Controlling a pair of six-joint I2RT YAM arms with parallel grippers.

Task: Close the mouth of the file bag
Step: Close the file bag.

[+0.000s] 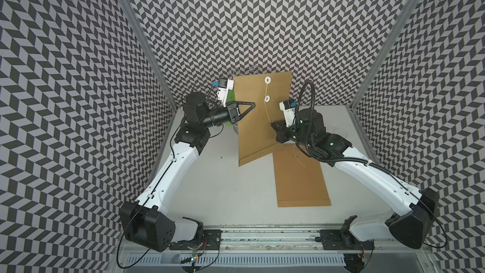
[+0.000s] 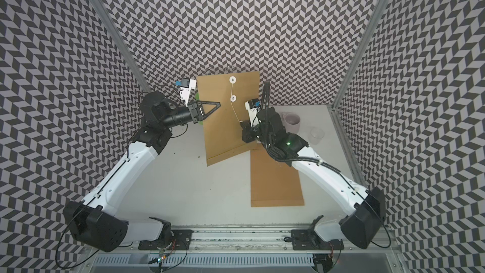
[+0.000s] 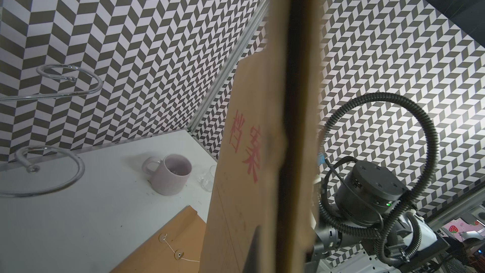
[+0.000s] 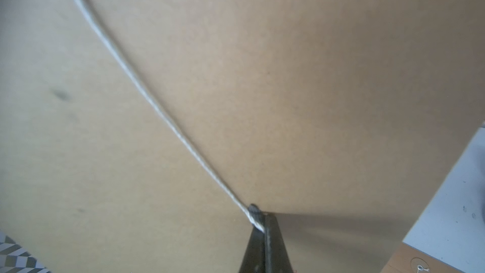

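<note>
A brown file bag (image 1: pixel 262 127) (image 2: pixel 223 132) is held upright above the table. My left gripper (image 1: pixel 253 105) (image 2: pixel 219 104) is shut on it near its left edge. Two white discs show on its face, an upper disc (image 1: pixel 267 80) and a lower disc (image 1: pixel 267 98). A thin white string (image 1: pixel 267 110) (image 4: pixel 157 111) runs from the discs down to my right gripper (image 1: pixel 272 123) (image 4: pixel 262 221), which is shut on the string's end close to the bag's face. In the left wrist view the bag (image 3: pixel 244 193) is seen from its back side, with red characters on it.
A second file bag (image 1: pixel 299 177) (image 3: pixel 162 245) lies flat on the table (image 1: pixel 225 185), under the upright bag's lower corner. A pale mug (image 2: pixel 292 122) and a clear cup (image 2: pixel 316 135) stand at the back right. A wire rack (image 3: pixel 52 174) stands behind the upright bag.
</note>
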